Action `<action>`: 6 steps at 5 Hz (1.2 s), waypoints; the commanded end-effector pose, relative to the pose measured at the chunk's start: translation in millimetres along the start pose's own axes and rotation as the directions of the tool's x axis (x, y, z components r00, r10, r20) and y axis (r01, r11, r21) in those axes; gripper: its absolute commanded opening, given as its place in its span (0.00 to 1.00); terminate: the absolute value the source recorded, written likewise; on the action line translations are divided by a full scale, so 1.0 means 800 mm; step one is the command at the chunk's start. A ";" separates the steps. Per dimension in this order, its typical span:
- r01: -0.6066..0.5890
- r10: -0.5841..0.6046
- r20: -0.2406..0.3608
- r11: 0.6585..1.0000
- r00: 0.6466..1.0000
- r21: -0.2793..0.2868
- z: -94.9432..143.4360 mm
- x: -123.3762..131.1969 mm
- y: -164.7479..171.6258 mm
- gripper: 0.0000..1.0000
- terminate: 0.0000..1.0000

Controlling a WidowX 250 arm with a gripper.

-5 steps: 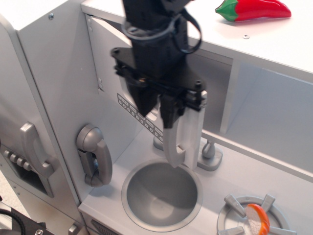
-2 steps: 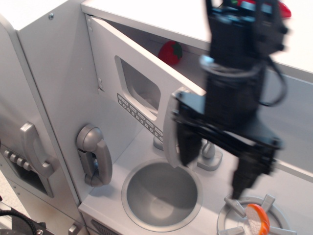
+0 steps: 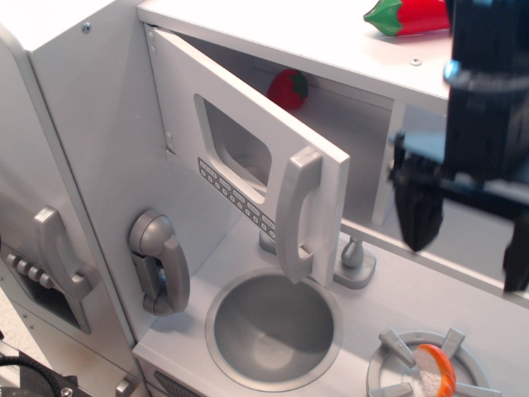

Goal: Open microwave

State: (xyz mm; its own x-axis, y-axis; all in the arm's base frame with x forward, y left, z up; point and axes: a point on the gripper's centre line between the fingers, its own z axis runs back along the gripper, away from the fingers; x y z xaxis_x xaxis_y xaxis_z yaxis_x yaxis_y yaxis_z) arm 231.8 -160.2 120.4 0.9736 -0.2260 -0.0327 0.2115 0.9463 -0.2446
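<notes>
The microwave door (image 3: pixel 240 141) stands swung open toward me, hinged at its left. It has a rectangular window (image 3: pixel 235 141), a button row (image 3: pixel 235 198) beneath and a long vertical silver handle (image 3: pixel 297 215). A red strawberry toy (image 3: pixel 288 88) lies inside the compartment. My black gripper (image 3: pixel 467 244) is at the right edge, well clear of the door, open and empty, one finger (image 3: pixel 417 211) pointing down.
A round sink bowl (image 3: pixel 273 327) sits below the door with a tap (image 3: pixel 355 260) behind it. A toy phone (image 3: pixel 161 260) hangs on the left wall. A burner (image 3: pixel 426 368) holds an orange-and-white item. A red pepper (image 3: pixel 409 16) lies on top.
The door has stayed open. My gripper let go of the handle and moved right, away from the door.
</notes>
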 end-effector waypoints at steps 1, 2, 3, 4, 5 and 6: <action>-0.124 0.110 0.192 0.990 0.975 0.060 0.049 0.036 0.068 1.00 0.00; -0.149 0.122 0.215 0.983 0.969 0.111 0.049 0.022 0.105 1.00 0.00; -0.165 0.132 0.206 0.974 0.970 0.153 0.042 -0.002 0.129 1.00 0.00; -0.172 0.134 0.187 0.964 0.973 0.204 0.035 -0.034 0.149 1.00 0.00; -0.180 0.139 0.185 0.958 0.973 0.223 0.042 -0.064 0.172 1.00 0.00; -0.167 0.124 0.177 0.953 0.976 0.252 0.043 -0.093 0.202 1.00 0.00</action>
State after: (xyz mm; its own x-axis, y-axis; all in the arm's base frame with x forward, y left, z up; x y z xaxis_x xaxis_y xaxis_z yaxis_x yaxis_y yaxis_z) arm 195.8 11.1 94.8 0.9943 -0.0699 0.0810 0.0696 0.9976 0.0066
